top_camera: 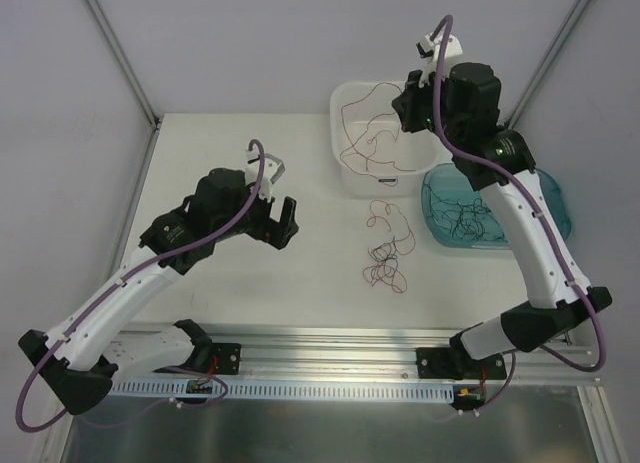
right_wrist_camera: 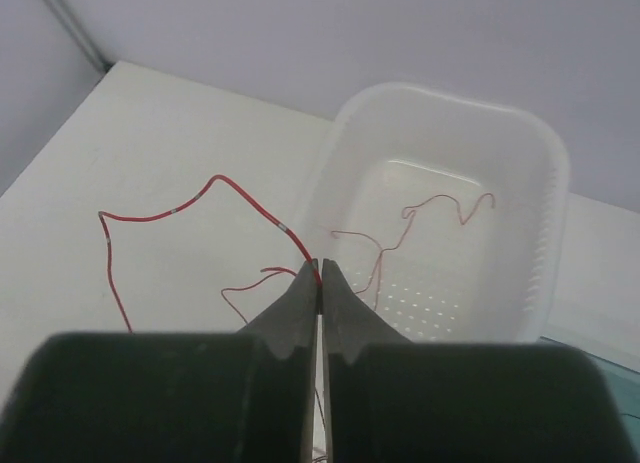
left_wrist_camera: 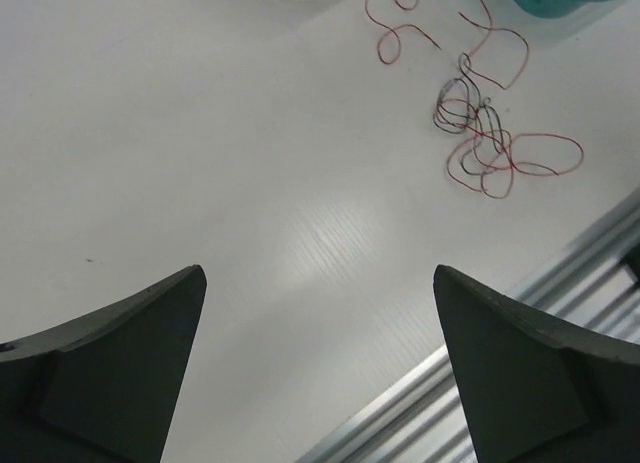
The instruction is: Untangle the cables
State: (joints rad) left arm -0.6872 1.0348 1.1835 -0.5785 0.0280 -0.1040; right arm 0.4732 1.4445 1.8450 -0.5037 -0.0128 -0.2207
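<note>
A small tangle of thin red and black cables (top_camera: 386, 255) lies on the white table; it shows in the left wrist view (left_wrist_camera: 487, 143) at the upper right. My right gripper (top_camera: 408, 111) is above the white bin (top_camera: 345, 173), shut on a red cable (right_wrist_camera: 215, 188) that hangs in a loop from its tips (right_wrist_camera: 320, 268). More red strands (right_wrist_camera: 420, 218) lie inside the white bin (right_wrist_camera: 545, 223). My left gripper (top_camera: 278, 226) is open and empty over the table, left of the tangle; its fingers (left_wrist_camera: 130, 363) frame bare table.
A teal bin (top_camera: 545, 198) holding dark wire strands (top_camera: 465, 215) stands right of the white bin. An aluminium rail (top_camera: 330, 338) runs along the near table edge, also in the left wrist view (left_wrist_camera: 560, 283). Frame posts rise at the back corners.
</note>
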